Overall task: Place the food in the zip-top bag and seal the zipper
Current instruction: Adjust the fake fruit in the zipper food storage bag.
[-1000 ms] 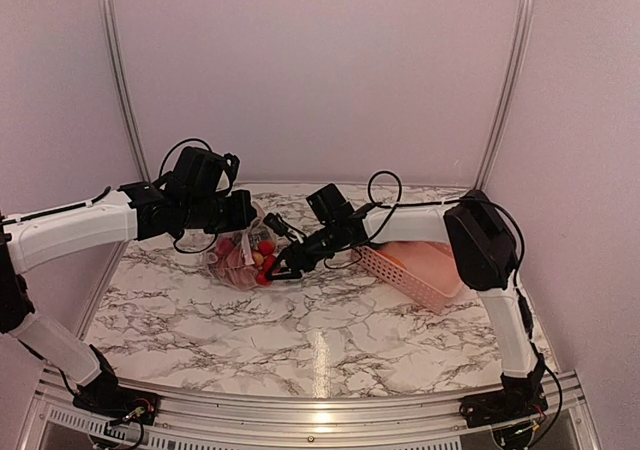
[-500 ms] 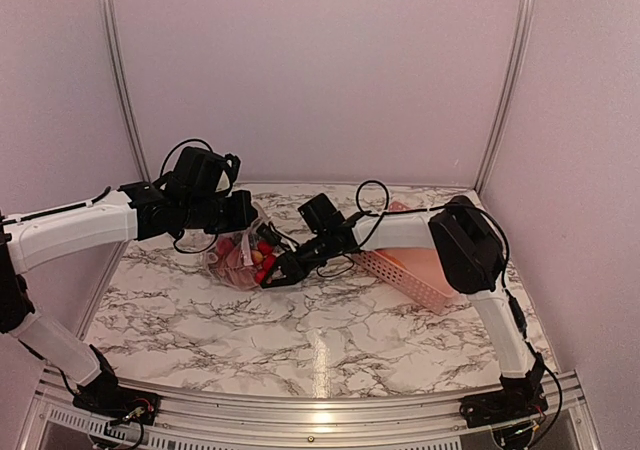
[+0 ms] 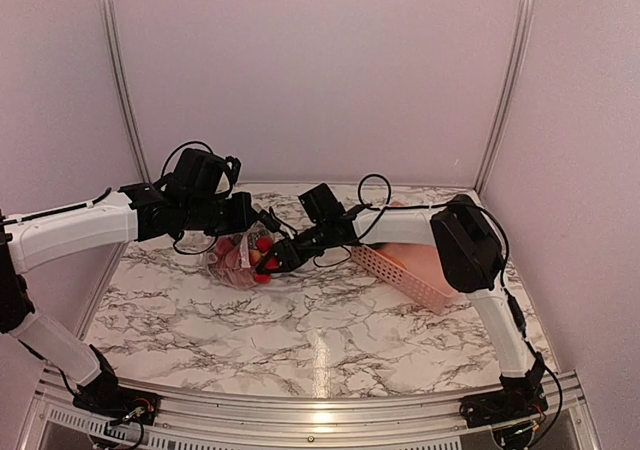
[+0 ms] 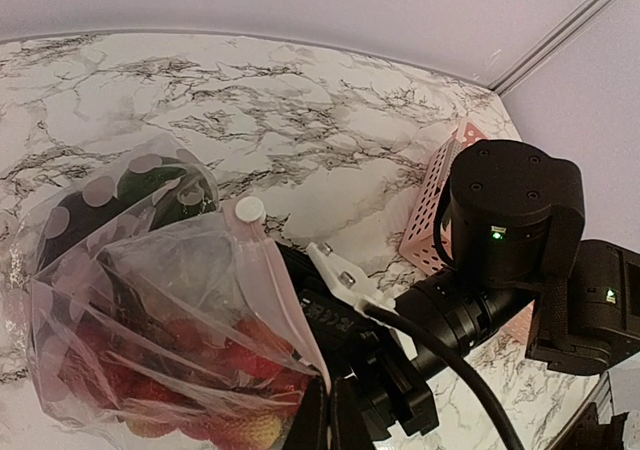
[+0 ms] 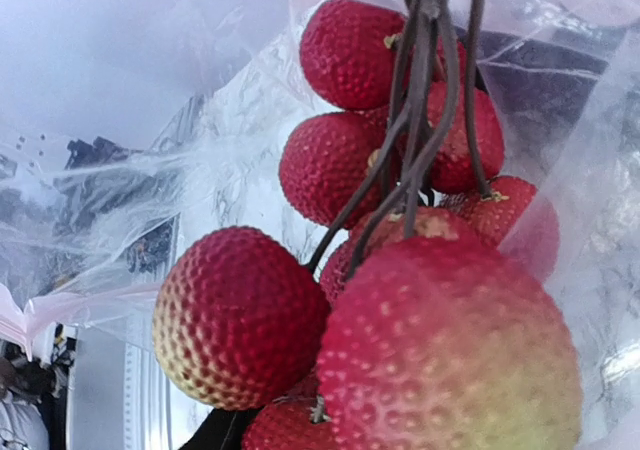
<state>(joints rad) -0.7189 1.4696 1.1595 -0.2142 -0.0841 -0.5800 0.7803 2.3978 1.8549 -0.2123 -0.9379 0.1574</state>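
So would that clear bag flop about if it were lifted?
Probably floppy: the zip-top bag is crinkled and folds around the food. Its zipper looks straight, so likely stiffer. With food inside, it should sag downward.

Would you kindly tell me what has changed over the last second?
The right gripper pushed leftward, further into the zip-top bag, with the cluster of red fruits at its tip; its elbow swung left too. The left gripper holding the bag's mouth and the pink basket stayed put.
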